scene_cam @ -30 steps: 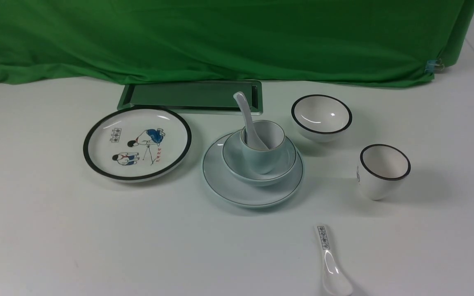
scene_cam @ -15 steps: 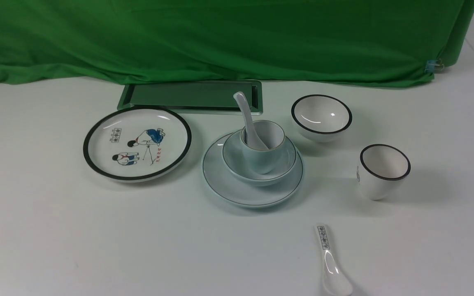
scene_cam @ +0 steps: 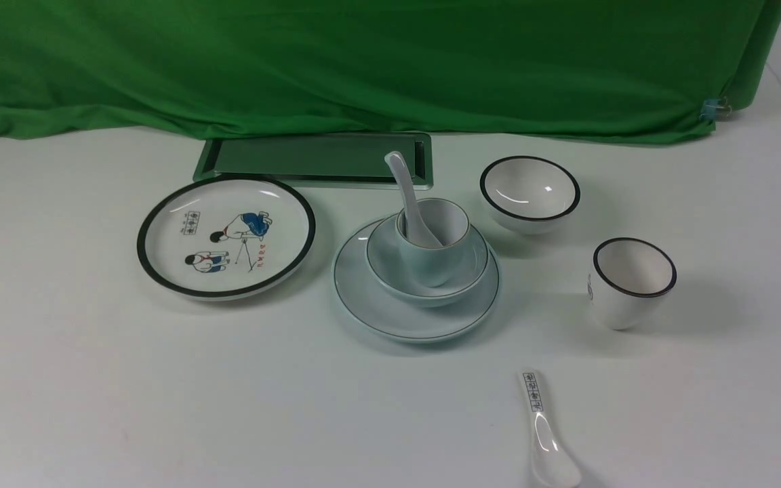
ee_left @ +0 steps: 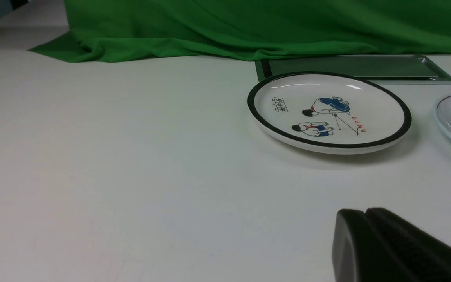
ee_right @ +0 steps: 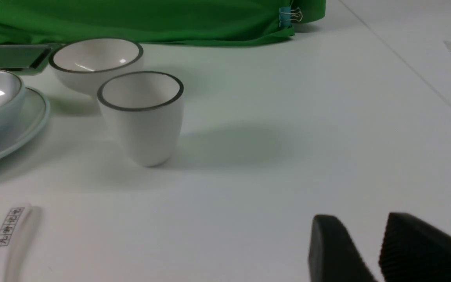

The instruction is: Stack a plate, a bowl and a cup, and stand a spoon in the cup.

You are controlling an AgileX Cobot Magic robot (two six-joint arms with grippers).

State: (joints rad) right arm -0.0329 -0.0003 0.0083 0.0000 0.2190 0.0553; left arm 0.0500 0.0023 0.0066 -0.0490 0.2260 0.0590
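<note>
The stack stands in the middle of the white table (scene_cam: pixel 92 379): the pale blue-white plate (scene_cam: pixel 370 305) at the bottom, the shallow bowl (scene_cam: pixel 382 261) sitting in it, the small bluish cup (scene_cam: pixel 430 261) upright in the bowl, and the plain white spoon (scene_cam: pixel 405 186) standing in the cup with its handle leaning away toward the green cloth (scene_cam: pixel 363 61). Over the last second nothing in the stack has shifted; spoon, cup, bowl and plate sit exactly as they did, which tells me the pile is stable and the task looks finished.

Around it, untouched, are the black-rimmed cartoon plate (scene_cam: pixel 226 236) to the left, the black-rimmed white bowl (scene_cam: pixel 529 193) and black-rimmed white cup (scene_cam: pixel 631 281) to the right, and the printed-handle spoon (scene_cam: pixel 545 434) lying near the front edge. A metal tray (scene_cam: pixel 316 159) lies behind.

Both arms are pulled back, well apart from the crockery. The left gripper (ee_left: pixel 364 213) has its jaws pressed together on nothing. The right gripper (ee_right: pixel 382 235) shows a narrow gap between its fingers, holding nothing.
</note>
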